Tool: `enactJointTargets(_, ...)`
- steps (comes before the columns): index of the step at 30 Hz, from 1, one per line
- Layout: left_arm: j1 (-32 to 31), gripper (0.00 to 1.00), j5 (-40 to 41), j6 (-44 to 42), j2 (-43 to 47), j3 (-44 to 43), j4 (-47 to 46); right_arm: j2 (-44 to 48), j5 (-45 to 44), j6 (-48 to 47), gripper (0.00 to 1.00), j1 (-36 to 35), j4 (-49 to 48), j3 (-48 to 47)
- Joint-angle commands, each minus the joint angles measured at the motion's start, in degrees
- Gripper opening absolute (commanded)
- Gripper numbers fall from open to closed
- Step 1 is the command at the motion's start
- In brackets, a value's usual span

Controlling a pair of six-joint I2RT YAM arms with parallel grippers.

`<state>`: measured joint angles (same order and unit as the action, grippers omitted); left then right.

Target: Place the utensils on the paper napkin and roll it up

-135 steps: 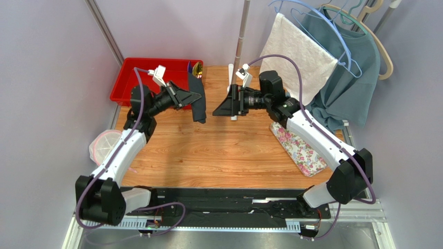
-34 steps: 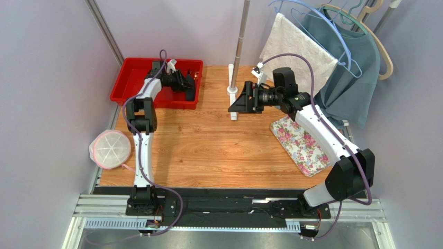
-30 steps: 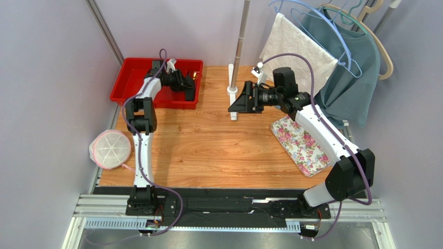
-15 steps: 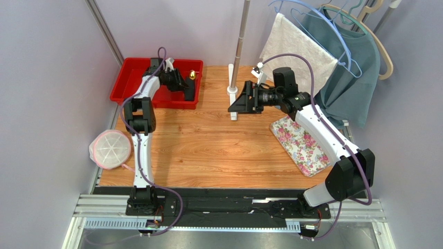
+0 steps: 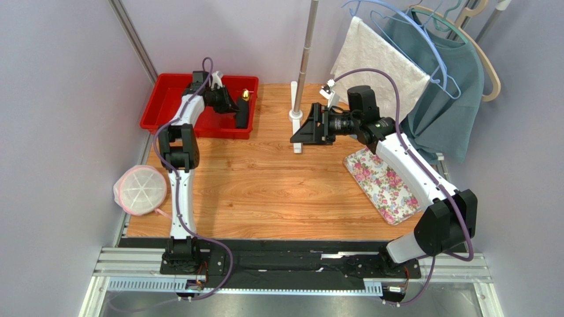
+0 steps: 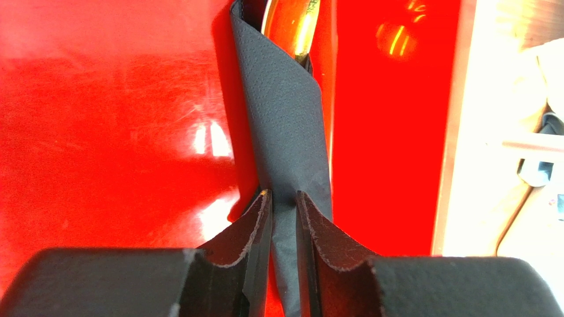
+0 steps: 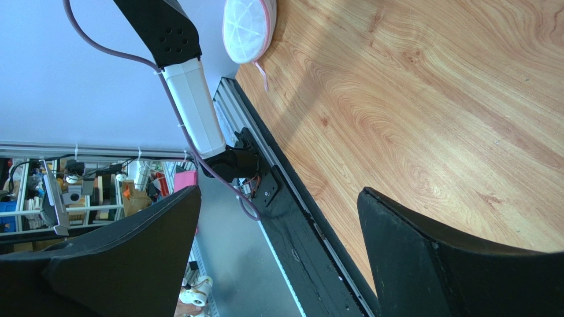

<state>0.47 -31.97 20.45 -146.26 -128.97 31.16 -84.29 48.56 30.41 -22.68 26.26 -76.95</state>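
The black paper napkin (image 6: 284, 112) is rolled into a slim tube around the utensils. A shiny gold utensil end (image 6: 291, 26) sticks out of its far end. My left gripper (image 6: 283, 195) is shut on the roll's near part, over the red bin (image 6: 99, 99). From above, the left gripper (image 5: 230, 105) is at the right end of the red bin (image 5: 165, 99), the dark roll (image 5: 242, 117) leans on the bin's right wall, and the gold tip (image 5: 245, 96) shows. My right gripper (image 5: 299, 132) hangs open and holds nothing above the table's back middle, fingers (image 7: 132, 251) wide apart.
A floral mat (image 5: 384, 185) lies at the right. A pink-rimmed white mesh cover (image 5: 140, 189) sits at the left edge. A metal pole on a white foot (image 5: 299, 86) stands at the back, with a white cloth (image 5: 377, 66) and a teal garment (image 5: 450, 86) on hangers.
The left jaws have opened slightly on the napkin roll and drawn back a little to the left. The gold tip still shows. The right arm has moved a little to the right.
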Motion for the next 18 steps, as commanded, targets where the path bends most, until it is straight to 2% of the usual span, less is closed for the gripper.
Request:
enactJointTargets(1,-1.79,0.27,-1.43,-0.58,-0.70,-2.34,0.31,0.01,1.28,0.08,0.93,0.09,-0.60,-2.33)
enactJointTargets(9,-1.88,0.27,-2.13,-0.50,-1.84,-3.04,0.48,-0.08,1.45,0.08,0.92,0.09,-0.33,-2.51)
enactJointTargets(12,-1.79,0.32,-2.22,-0.32,-1.14,-2.70,0.57,-0.17,1.63,0.08,0.92,0.18,-0.25,-2.77)
enactJointTargets(16,-1.61,0.50,-0.65,-0.85,2.19,-0.59,-0.48,-0.17,1.19,-0.53,0.92,0.18,0.37,-3.21)
enactJointTargets(18,-1.26,0.53,0.06,-1.11,4.56,0.38,-0.92,0.00,0.84,-1.05,0.93,0.26,0.72,-3.82)
